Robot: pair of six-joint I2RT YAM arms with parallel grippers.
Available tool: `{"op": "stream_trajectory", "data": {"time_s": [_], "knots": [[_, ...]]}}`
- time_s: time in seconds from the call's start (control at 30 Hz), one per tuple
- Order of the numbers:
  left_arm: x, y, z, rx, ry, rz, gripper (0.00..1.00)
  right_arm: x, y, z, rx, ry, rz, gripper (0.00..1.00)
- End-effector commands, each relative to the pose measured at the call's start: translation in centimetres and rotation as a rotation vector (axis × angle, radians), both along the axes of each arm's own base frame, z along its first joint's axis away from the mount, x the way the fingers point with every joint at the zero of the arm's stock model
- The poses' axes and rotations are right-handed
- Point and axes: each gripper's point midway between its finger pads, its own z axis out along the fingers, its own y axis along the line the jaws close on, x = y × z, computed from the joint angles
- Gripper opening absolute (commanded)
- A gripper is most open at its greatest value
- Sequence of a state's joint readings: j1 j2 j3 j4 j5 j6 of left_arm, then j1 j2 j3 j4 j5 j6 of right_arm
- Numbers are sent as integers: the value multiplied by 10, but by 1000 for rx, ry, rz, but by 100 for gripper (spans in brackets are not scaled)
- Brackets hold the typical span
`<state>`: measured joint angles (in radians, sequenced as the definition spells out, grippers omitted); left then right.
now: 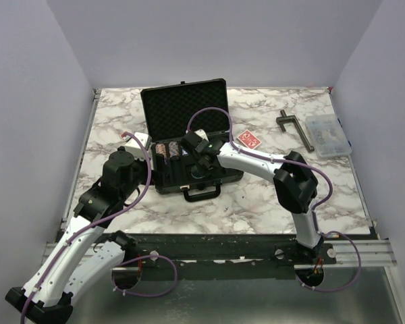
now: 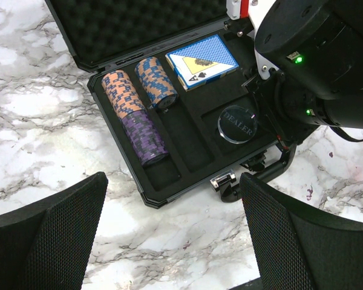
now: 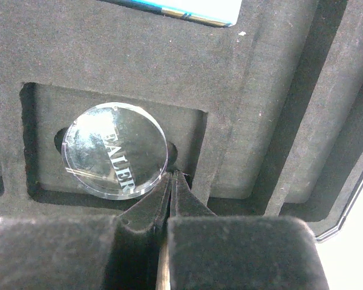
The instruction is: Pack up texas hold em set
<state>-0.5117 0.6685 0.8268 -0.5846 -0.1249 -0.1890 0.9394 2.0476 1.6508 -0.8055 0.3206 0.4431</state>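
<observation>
The black case (image 1: 163, 108) of the texas hold em set lies open mid-table, foam lid up at the back. Its tray holds an orange chip stack (image 2: 122, 92), a blue-and-orange stack (image 2: 156, 81), a purple stack (image 2: 145, 136), a blue card deck (image 2: 202, 60) and a clear dealer button (image 2: 238, 124). A red deck (image 1: 248, 140) lies on the table right of the case. My right gripper (image 3: 172, 175) is shut and empty, its tips in the button's recess at the edge of the button (image 3: 114, 158). My left gripper (image 2: 175, 241) hangs open over bare marble before the case's front left corner.
A dark T-shaped tool (image 1: 293, 127) and a clear compartment box (image 1: 327, 135) lie at the back right. The case handle (image 2: 272, 172) sticks out toward the near edge. My right arm reaches across the case's right half. White walls close in the marble table.
</observation>
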Motion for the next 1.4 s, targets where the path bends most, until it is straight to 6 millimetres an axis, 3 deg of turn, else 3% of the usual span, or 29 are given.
{"op": "stream_trajectory", "data": {"time_s": [0.0,0.1,0.27,0.53,0.77,1.0,1.23,1.37], "knots": [[3,5,-1,18,-13,21,90,2,9,0,46,-25,0,1],[3,5,-2,19,-11,20,90,2,-1,12,31,-51,-11,6],[3,5,-1,20,-15,23,90,3,1,41,84,-86,-14,27],[3,7,1,20,-22,28,90,7,26,70,200,-96,21,27],[2,7,1,18,-24,26,90,5,55,64,294,-49,60,25],[2,7,1,19,-24,29,90,-1,74,39,334,25,93,24],[3,8,0,21,-23,31,90,-5,68,15,298,57,85,24],[3,7,1,20,-23,29,90,0,59,26,275,10,61,24]]}}
